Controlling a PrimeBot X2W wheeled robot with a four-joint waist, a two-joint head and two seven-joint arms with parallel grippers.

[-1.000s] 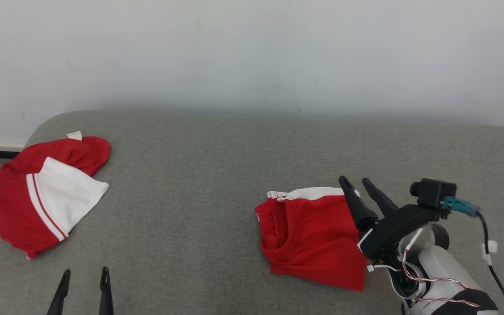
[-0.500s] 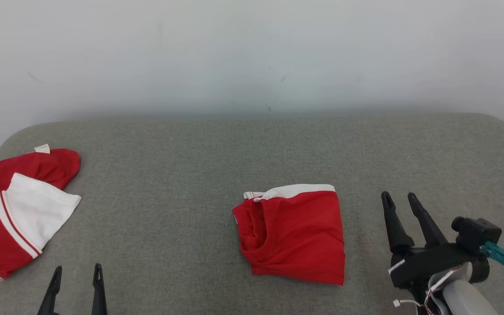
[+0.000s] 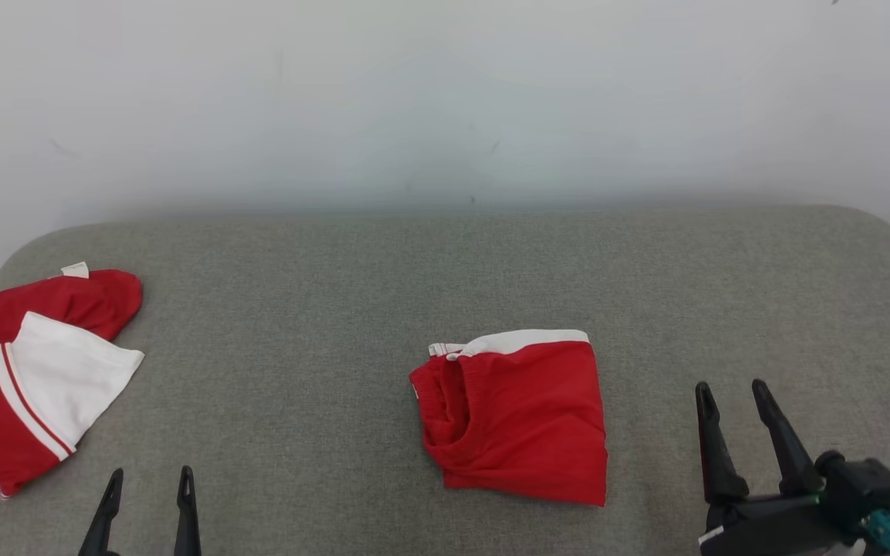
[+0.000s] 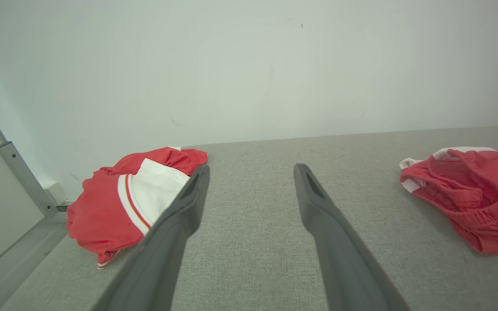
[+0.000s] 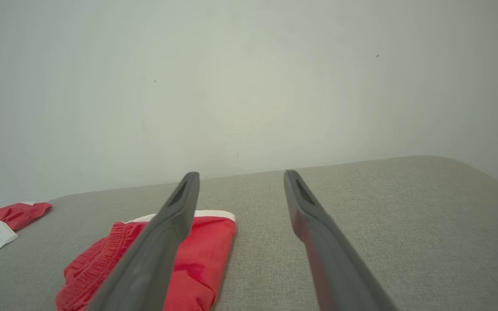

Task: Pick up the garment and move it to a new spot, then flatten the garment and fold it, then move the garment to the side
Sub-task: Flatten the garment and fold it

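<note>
Folded red garment [image 3: 518,421] on grey worktop [image 3: 298,309], between left tool [image 3: 150,472] and right tool [image 3: 729,386] (both spread wide, empty); second garment [image 3: 35,378], perhaps shorts, crumpled at the left edge.

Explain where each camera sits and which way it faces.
Head view: high, looking forward and down over the grey surface to the wall; left pincer and right pincer, both open, at the bottom.
Left wrist view: low, along its own fingers toward the wall; crumpled garment left, folded garment right.
Right wrist view: low, along its fingers; folded garment behind the left finger.
Shared: both wrist views show both garments.
</note>
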